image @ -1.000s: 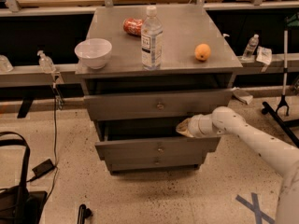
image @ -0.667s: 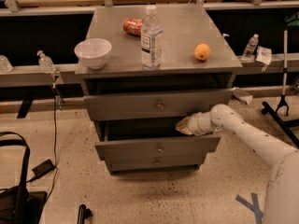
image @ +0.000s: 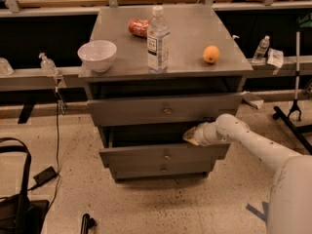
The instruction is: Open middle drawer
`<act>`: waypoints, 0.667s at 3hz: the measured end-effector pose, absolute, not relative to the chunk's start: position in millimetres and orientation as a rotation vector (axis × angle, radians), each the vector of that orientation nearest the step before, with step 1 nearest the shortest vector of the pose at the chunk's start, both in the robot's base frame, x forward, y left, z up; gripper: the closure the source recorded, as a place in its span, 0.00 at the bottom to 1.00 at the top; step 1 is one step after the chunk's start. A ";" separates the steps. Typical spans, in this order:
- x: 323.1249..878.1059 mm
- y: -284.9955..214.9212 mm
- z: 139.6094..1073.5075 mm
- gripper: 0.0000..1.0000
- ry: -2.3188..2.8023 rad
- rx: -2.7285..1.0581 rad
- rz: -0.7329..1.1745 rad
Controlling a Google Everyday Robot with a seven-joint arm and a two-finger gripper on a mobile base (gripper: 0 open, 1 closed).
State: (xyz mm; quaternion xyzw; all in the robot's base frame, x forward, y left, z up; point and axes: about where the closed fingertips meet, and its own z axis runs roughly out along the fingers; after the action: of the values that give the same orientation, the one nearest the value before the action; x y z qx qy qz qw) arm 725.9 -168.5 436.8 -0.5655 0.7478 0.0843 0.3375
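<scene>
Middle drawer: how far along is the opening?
Done: the middle drawer is pulled partway out, with a dark gap showing above its front. In hand: the hand is at the right end of that gap, by the drawer's top edge. Left: probably a further pull if full opening is wanted, then withdrawing the arm.

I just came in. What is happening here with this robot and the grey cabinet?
The robot's arm reaches in from the right, and its gripper is at the right end of the middle drawer, just above the top edge of its front. This drawer stands partly pulled out, with a dark gap behind the front. On the cabinet top are a white bowl, a water bottle, an orange and a red item, none near the gripper.
</scene>
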 end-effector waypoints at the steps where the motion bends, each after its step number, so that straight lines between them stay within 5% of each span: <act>1: 722.5 -168.2 436.1 1.00 1.953 -1.478 0.219; 2: 722.5 -168.2 436.3 1.00 1.953 -1.478 0.219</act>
State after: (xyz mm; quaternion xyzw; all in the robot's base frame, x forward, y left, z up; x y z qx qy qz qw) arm 722.5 -168.2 436.3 -0.5664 0.7484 0.0841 0.3345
